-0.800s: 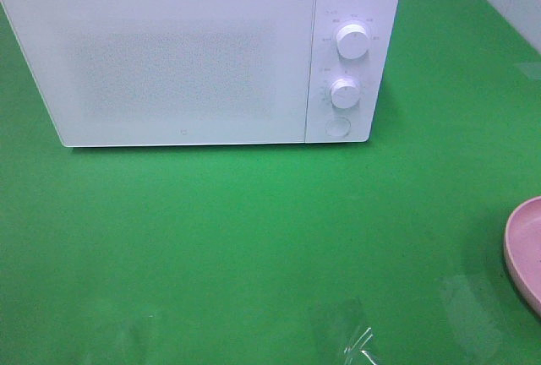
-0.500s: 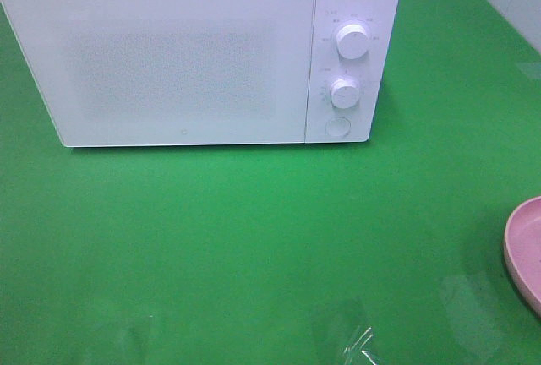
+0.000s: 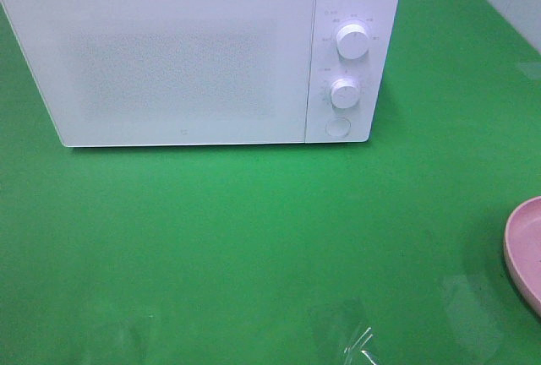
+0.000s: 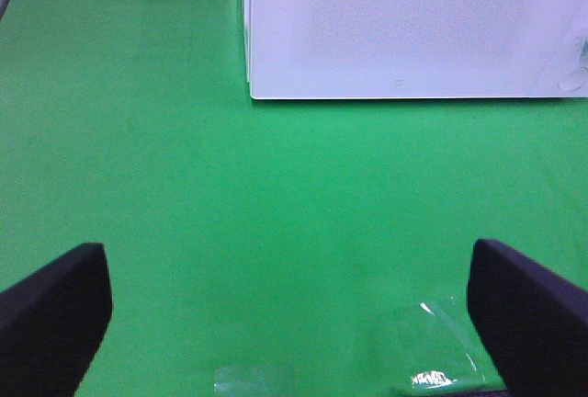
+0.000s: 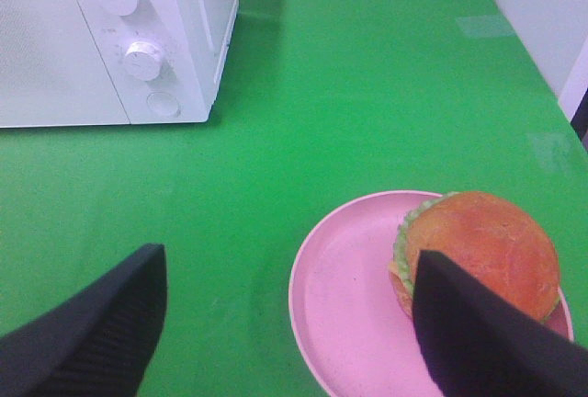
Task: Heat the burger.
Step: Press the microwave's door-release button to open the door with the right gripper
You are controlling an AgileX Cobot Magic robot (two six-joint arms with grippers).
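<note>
1. Right wrist view: the burger (image 5: 478,250) sits on the pink plate (image 5: 344,314), on the side nearer the worktop's right edge. Nothing grips it.
2. My right claw (image 5: 285,323) frames the plate, spread wide and empty, and one finger hides part of the bun. My left claw (image 4: 294,314) is also spread and empty, over bare green worktop (image 3: 254,238) in front of the microwave (image 3: 186,61).
3. The microwave stands at the back of the worktop toward the left corner, with its door (image 3: 169,61) shut. I judge the task barely begun: opening the door, carrying the burger in, shutting the door and setting the dials (image 3: 352,40) are all left.
4. A broad bare stretch lies between the microwave's front and the plate, good for carrying. The plate is close to the right edge, so there is little margin there. A patch of clear film (image 3: 359,340) lies near the front edge.
</note>
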